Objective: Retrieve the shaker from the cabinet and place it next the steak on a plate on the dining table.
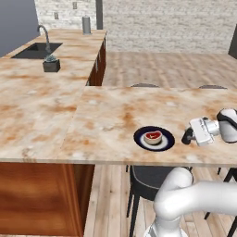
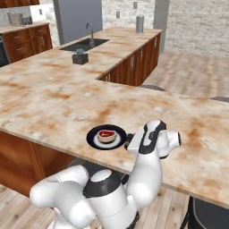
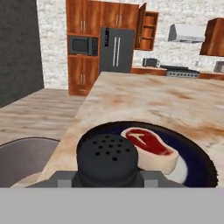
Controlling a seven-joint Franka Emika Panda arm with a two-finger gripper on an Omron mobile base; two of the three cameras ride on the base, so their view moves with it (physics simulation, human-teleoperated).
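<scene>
Shaker: small black bottle-shaped shaker (image 3: pixel 108 158) with a perforated round top, held over the beige-and-tan marble dining table (image 1: pixel 111 120), just beside the plate's rim.
Gripper: white two-finger gripper (image 1: pixel 188 135) closed tight on the shaker, held low over the tabletop, right of the plate in the left base view.
Plate: round dark-blue plate with a white centre (image 1: pixel 166 141), near the table's front edge.
Steak: small red meat piece with a whitish edge (image 1: pixel 152 136), lying on the plate's white centre, close to the shaker in the hand view.
Stools: dark round stools (image 1: pixel 148 180) under the table's near edge, others at the far side.
Counter: similar marble counter with a dark sink (image 1: pixel 37 50) and curved tap, adjoining the table on the left.
Small things on counter: dark square pot (image 1: pixel 51 65) by the sink and a grey cylinder canister (image 1: pixel 86 25) at the far end, both well apart from the plate.
Tabletop around plate: bare marble.
</scene>
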